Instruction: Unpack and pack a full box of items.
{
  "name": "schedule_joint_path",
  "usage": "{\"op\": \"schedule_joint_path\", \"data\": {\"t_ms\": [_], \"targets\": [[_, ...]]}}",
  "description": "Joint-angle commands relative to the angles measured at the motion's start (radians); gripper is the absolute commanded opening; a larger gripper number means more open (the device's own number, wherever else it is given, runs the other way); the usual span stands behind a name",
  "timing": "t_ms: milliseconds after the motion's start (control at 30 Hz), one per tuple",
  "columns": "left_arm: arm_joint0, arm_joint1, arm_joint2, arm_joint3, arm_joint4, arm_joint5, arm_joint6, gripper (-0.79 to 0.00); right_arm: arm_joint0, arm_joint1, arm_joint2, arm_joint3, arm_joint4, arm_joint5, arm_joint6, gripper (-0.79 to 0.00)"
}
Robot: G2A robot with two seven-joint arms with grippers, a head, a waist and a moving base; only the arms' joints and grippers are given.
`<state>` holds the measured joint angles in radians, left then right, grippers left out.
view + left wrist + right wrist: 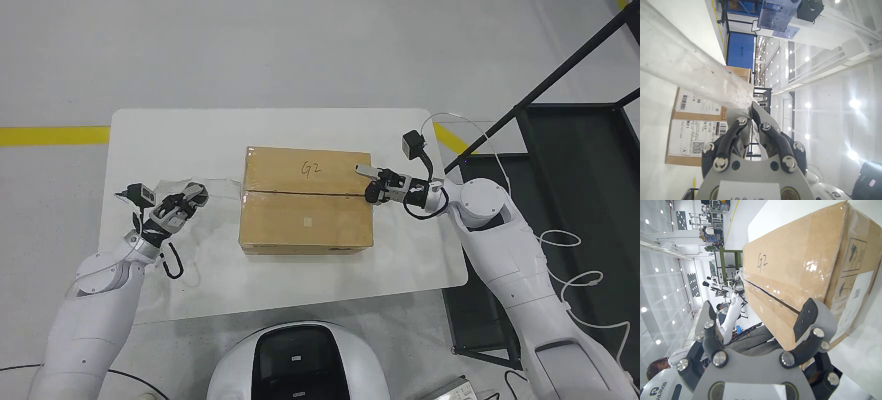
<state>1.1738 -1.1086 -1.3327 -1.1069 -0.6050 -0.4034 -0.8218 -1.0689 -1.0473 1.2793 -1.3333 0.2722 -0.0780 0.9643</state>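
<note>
The box (306,200) sits in the middle of the white table (170,130). Its two top flaps lie shut, so I cannot see what is inside. A thin dark crack runs between the flaps. The left claw (751,113) is out to one side of the box, pinched tight on a see-through strip (696,75). The strip is hard to see from above, and I cannot tell where its far end goes. The right claw (372,185) is spread wide at the box's other side, with one pad (806,317) right at the top edge by the crack.
</note>
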Motion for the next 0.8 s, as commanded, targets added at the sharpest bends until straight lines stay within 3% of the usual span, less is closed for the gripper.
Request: {"op": "schedule_joint_path", "data": {"t_ms": [0, 333, 767], "targets": [[0.014, 0.003, -0.01, -0.044, 0.006, 0.011, 0.002, -0.785, 0.0, 0.0, 0.0, 0.0, 0.0, 0.0, 0.0, 0.0], [0.018, 0.002, 0.006, -0.184, 0.092, 0.047, 0.031, -0.785, 0.0, 0.0, 0.0, 0.0, 0.0, 0.0, 0.0, 0.0], [-0.066, -0.021, 0.128, -0.233, 0.231, 0.068, 0.044, -0.785, 0.0, 0.0, 0.0, 0.0, 0.0, 0.0, 0.0, 0.0]]}}
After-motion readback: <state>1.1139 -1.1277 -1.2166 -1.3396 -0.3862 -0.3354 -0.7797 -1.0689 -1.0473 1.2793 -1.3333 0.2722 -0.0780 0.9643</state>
